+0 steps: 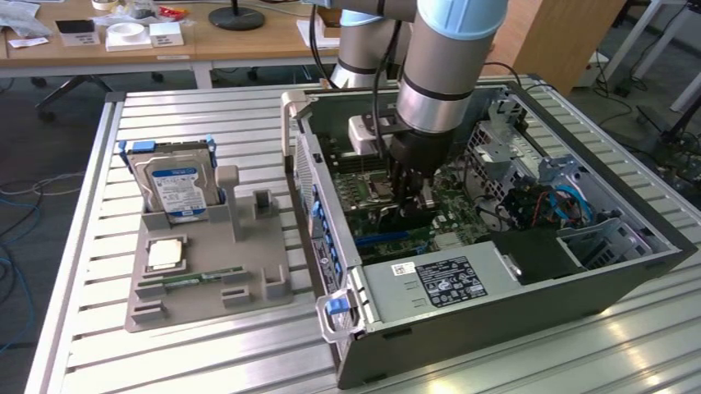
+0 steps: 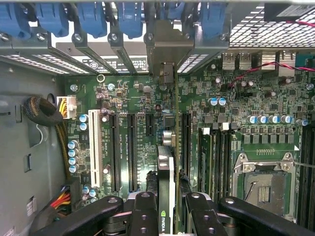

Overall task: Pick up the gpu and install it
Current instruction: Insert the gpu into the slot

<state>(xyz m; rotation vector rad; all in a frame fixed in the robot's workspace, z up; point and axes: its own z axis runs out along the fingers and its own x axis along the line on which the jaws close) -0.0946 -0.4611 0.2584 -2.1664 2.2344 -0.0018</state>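
Inside the open computer case (image 1: 613,271), the robot arm (image 1: 444,74) is reaching down over the green motherboard (image 2: 147,98). Its gripper (image 2: 170,209) is clamping the gpu (image 2: 166,167) edge-on between narrowly set black fingers (image 2: 142,211), the card standing upright above the row of long black slots (image 2: 132,150), its silver bracket (image 2: 165,51) meeting the case's rear wall among blue clips (image 2: 93,17). On the slatted table (image 1: 219,361), at the exterior view's left, a grey holder (image 1: 203,283) is propping up a hard drive (image 1: 176,185), well apart from the case.
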